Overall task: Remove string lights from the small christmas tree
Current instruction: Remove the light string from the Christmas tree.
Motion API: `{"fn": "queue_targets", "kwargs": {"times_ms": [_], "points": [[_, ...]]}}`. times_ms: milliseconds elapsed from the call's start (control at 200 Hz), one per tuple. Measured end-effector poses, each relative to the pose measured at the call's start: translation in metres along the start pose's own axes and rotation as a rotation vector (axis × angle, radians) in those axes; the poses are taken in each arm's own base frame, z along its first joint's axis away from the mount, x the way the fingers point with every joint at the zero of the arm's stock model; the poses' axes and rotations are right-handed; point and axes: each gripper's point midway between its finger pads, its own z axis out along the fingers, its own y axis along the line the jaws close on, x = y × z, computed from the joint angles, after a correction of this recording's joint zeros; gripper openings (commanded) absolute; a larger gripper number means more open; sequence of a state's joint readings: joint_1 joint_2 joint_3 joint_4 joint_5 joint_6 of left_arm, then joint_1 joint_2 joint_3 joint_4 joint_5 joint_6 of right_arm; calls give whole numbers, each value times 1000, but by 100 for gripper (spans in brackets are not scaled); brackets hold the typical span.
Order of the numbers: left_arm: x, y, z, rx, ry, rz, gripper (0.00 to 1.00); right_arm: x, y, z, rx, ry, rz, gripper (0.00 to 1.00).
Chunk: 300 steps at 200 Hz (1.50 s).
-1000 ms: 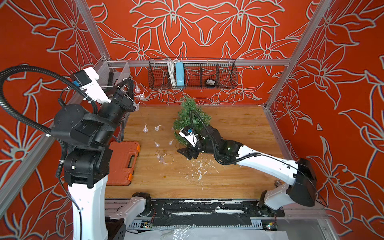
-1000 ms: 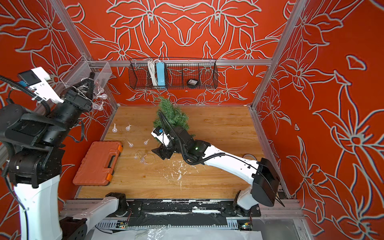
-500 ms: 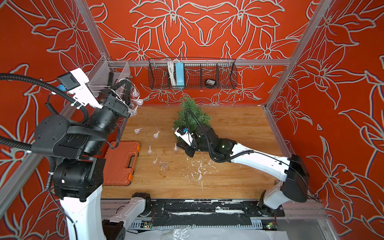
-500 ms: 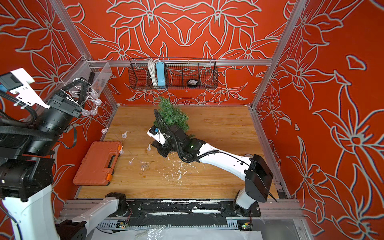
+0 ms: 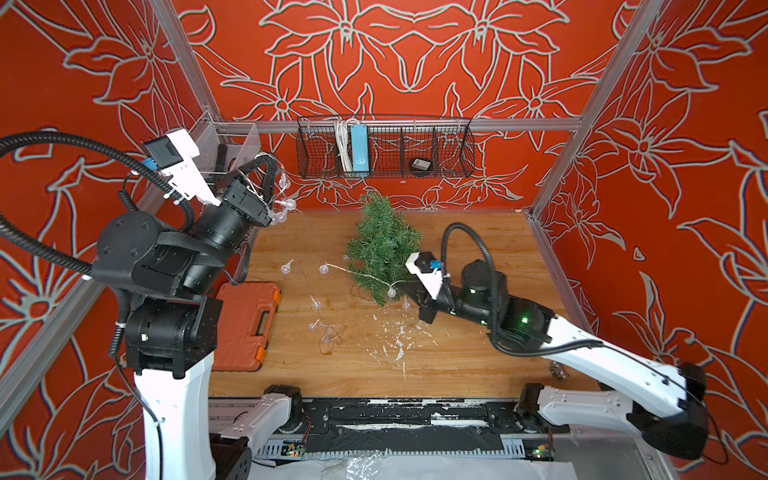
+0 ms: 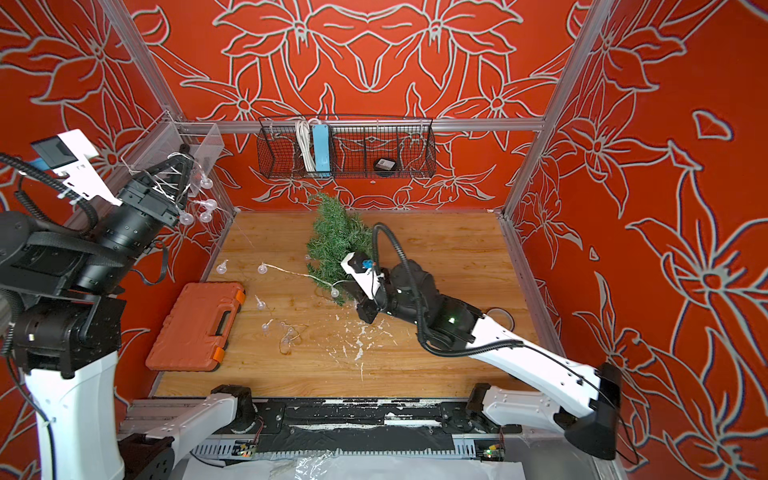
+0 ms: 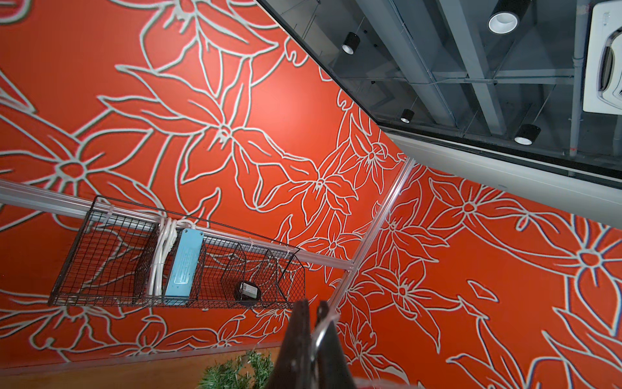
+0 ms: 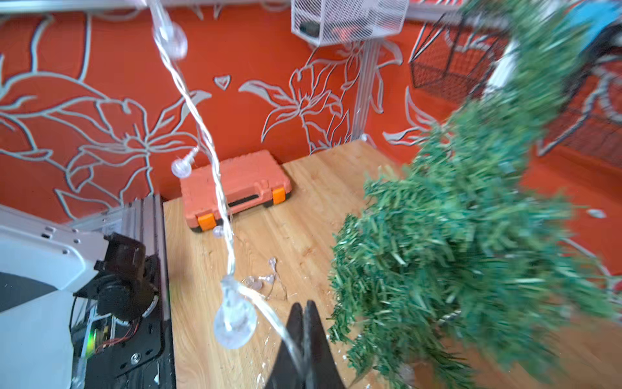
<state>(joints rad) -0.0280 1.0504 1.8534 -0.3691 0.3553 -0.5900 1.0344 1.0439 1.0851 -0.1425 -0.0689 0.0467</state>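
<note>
- Left gripper [image 7: 313,304]: raised over the back-left corner of the worktop [image 5: 478,232]. Jaws are pressed together on the string lights [image 5: 323,269]. Both top views show several loops and bulbs wound round its fingers.
- Right gripper [image 8: 304,308]: raised, in front of the small christmas tree [image 5: 384,245], jaws closed. The wire runs in between them, so you appear to have it pinched there.
- Tree: upright near the middle of the back edge, tip up.
- Lights: one run hangs from the left gripper and passes in front of the tree to the right gripper. A loose heap [image 5: 326,332] lies nearer the front, right of the orange tool case [image 5: 245,324].

Watch for:
- The run passes in front of the branches. If it catches there, pulling the hands apart will likely drag or tip the tree instead of freeing wire.
- The wire is thin. With both hands clamped on it, a hard pull against a snag could snap it or strip a bulb.
- The loops on your left fingers may not fall off when you let go.
- The heap could tighten into a knot if the slack gets hauled through it.
</note>
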Motion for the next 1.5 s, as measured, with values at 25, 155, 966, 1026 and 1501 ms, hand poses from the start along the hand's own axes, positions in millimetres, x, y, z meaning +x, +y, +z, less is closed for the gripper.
{"fn": "queue_targets", "kwargs": {"times_ms": [25, 155, 966, 1026, 1501], "points": [[2, 1, 2, 3, 5, -4, 0, -5, -5, -7, 25, -13, -4, 0], [10, 7, 12, 16, 29, -30, 0, -13, -35, -28, 165, -23, -13, 0], [66, 67, 85, -4, 162, -135, 0, -47, -235, -44, 720, 39, 15, 0], [65, 66, 85, -1, 158, -129, 0, -56, -237, -42, 721, 25, 9, 0], [56, 64, 85, -2, 130, -86, 0, -86, -246, -67, 806, 13, 3, 0]]}}
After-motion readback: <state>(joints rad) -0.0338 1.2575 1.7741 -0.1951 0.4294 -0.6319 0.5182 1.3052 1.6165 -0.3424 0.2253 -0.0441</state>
